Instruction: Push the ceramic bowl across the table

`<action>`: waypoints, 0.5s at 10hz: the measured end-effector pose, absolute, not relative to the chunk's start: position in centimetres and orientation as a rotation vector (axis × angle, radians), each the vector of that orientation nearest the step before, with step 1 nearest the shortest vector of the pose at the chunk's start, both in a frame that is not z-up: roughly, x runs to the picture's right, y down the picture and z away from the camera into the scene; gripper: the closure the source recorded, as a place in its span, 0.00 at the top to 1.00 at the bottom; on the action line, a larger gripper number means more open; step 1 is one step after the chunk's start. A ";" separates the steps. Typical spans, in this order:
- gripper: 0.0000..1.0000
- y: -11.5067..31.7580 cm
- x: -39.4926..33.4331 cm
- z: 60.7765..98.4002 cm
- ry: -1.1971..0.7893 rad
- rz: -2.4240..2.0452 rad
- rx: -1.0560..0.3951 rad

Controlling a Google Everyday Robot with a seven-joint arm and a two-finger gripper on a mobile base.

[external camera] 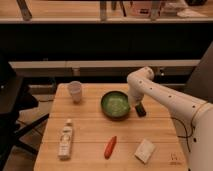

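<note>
The ceramic bowl point(115, 104), glossy dark green, sits mid-table, toward the far side of the table point(90, 131). I judge it heavy, rigid, slick and breakable, so I would press low on its outer wall rather than grasp it. My gripper point(140, 110) is above the table, just right of the bowl, its fingers closed on nothing. A whitish cup point(74, 91) stands to the bowl's left.

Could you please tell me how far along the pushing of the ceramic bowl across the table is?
Done: the gripper, shut, is above the table beside the ceramic bowl, on the side away from the cup. In hand: making contact, though I cannot tell whether it touches. Left: the push itself, since the bowl sits mid-table.
</note>
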State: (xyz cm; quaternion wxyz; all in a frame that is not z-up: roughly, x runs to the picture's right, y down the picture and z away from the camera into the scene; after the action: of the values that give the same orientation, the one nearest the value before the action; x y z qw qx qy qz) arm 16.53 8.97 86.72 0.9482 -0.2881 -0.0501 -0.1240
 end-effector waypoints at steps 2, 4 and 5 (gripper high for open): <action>0.00 9.1 14.1 86.7 -0.118 -0.306 -0.593; 0.00 9.0 11.8 86.9 -0.132 -0.353 -0.590; 0.00 8.9 11.3 87.0 -0.141 -0.373 -0.589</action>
State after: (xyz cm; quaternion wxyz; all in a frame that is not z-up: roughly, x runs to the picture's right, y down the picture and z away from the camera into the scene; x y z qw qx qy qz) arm 11.34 8.93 87.03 0.9374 -0.2882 -0.0690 -0.1828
